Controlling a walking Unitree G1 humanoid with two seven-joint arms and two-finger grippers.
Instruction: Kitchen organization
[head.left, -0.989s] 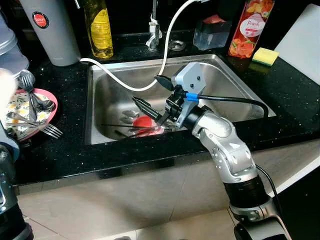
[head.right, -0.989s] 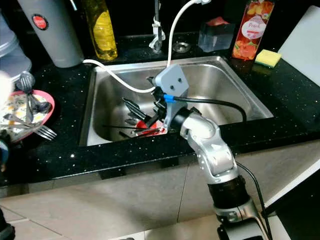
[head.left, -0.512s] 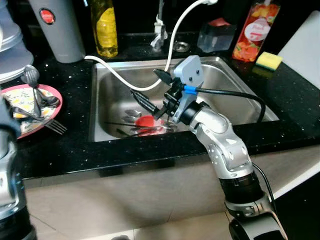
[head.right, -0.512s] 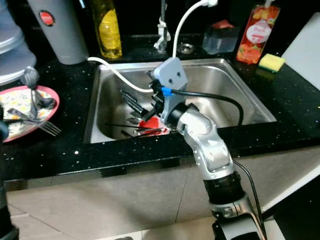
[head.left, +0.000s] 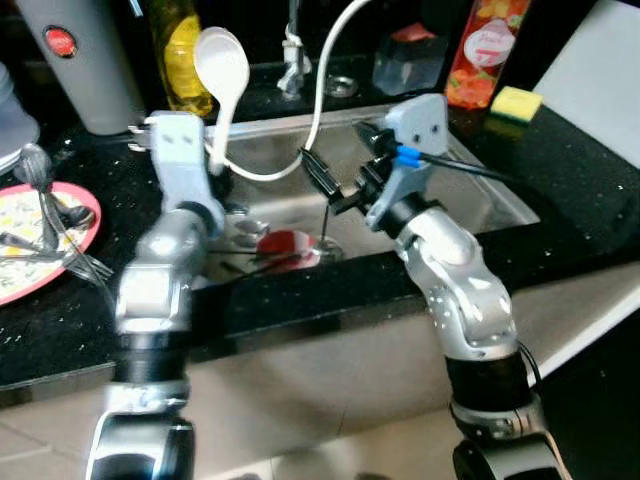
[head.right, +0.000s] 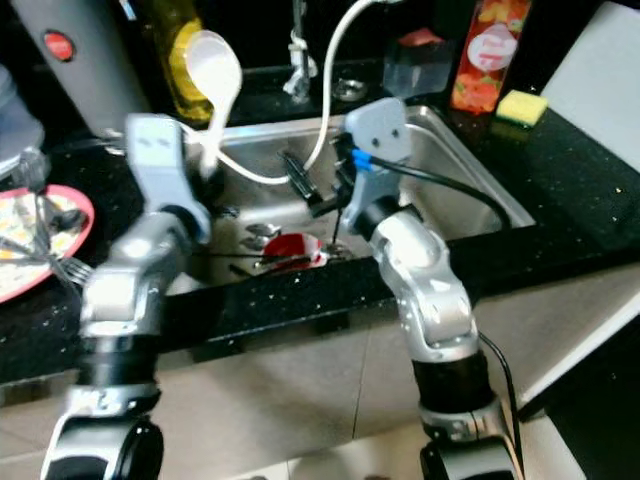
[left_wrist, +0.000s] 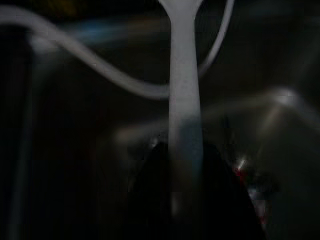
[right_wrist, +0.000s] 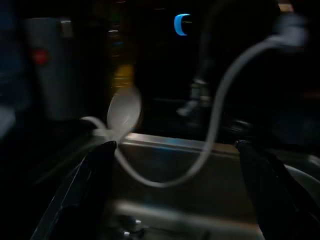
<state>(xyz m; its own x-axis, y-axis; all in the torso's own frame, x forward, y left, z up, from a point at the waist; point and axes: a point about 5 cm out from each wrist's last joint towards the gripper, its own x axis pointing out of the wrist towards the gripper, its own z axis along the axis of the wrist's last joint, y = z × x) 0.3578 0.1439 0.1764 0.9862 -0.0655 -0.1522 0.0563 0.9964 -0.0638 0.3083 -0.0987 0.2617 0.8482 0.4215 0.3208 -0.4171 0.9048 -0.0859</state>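
Observation:
My left gripper (head.left: 214, 168) is shut on the handle of a white spoon (head.left: 221, 68), which stands upright with its bowl up over the left side of the steel sink (head.left: 480, 175). In the left wrist view the spoon handle (left_wrist: 183, 115) runs out from between the dark fingers. My right gripper (head.left: 335, 148) hangs open above the middle of the sink, holding nothing; its fingers (right_wrist: 95, 172) stand wide apart. In the sink basin lie a red item (head.left: 286, 243) and some dark cutlery (head.left: 250, 262).
A pink plate (head.left: 78, 245) with forks and spoons sits on the black counter at left. A white hose (head.left: 322, 95) loops over the sink. Behind stand a grey canister (head.left: 75, 55), a yellow bottle (head.left: 180, 60), a clear box (head.left: 410, 62), a red bottle (head.left: 482, 50) and a yellow sponge (head.left: 514, 101).
My left arm has swung up into view over the sink's left side with the white spoon in it. The right gripper has risen a little. The camera has shifted.

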